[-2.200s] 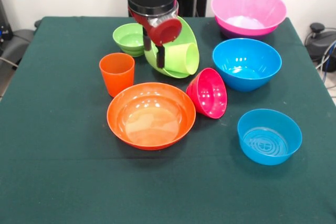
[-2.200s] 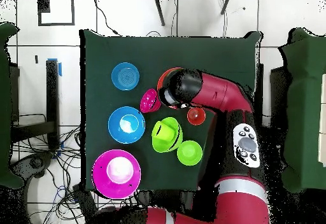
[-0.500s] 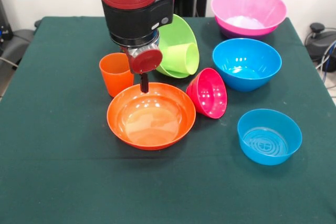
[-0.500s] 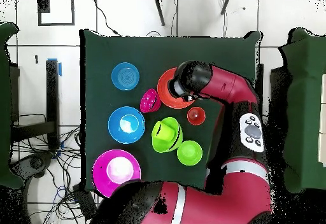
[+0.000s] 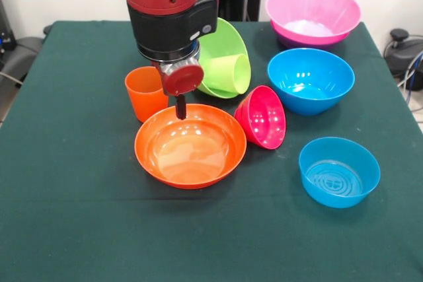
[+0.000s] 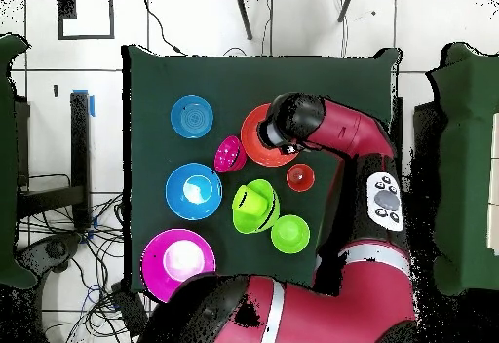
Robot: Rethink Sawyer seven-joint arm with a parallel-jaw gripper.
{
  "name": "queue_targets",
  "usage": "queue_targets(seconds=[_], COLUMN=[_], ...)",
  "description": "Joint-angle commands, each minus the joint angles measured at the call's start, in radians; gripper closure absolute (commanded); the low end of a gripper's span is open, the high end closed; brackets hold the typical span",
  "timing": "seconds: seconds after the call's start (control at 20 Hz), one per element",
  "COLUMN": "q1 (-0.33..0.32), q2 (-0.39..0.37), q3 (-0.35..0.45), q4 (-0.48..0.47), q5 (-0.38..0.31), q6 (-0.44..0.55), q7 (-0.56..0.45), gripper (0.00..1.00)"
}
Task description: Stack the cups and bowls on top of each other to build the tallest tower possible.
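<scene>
The large orange bowl [image 5: 190, 144] sits upright on the green table [image 5: 73, 216], and everything else is placed around it. The gripper [image 5: 180, 106] hangs over this bowl's far rim, on the side toward the orange cup [image 5: 147, 92]; only one dark finger [image 5: 180, 107] shows below the red disc of the wrist, so whether the gripper is spread or pressed together cannot be told, and nothing is seen in its grasp. The orange cup stands upright just beside the orange bowl's far-left rim in the front view. Behind the bowl, a large green bowl [image 5: 225, 44] is tipped on its side with the lime green cup [image 5: 231, 72] lying inside it, mouth facing right. The small red bowl [image 5: 262, 117] leans on its side, touching or nearly touching the orange bowl's right rim. Farther right of the orange bowl sit two upright blue bowls, the larger [image 5: 310, 80] farther back and the smaller [image 5: 339, 172] nearer the camera. The pink bowl [image 5: 312, 12] rests at the far right corner, nested on a purple bowl [image 5: 281, 35] whose edge peeks out beneath. In the overhead view a small green bowl [image 6: 290, 233] lies beyond the tipped one, well apart from the orange bowl.
</scene>
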Motion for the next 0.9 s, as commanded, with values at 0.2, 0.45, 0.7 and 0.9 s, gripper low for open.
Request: queue_targets(seconds=[0.2, 0.45, 0.7, 0.9], q1=[-0.009, -0.024, -0.031, -0.026], q2=[0.041, 0.035, 0.034, 0.033], q3=[0.057, 0.060, 0.060, 0.063], q4=[-0.046, -0.028, -0.024, -0.015], q5=[-0.044, -0.051, -0.051, -0.048], q6=[0.055, 0.041, 0.042, 0.032], q7=[-0.070, -0.094, -0.098, -0.088], gripper=[0.00, 0.00, 0.00, 0.00])
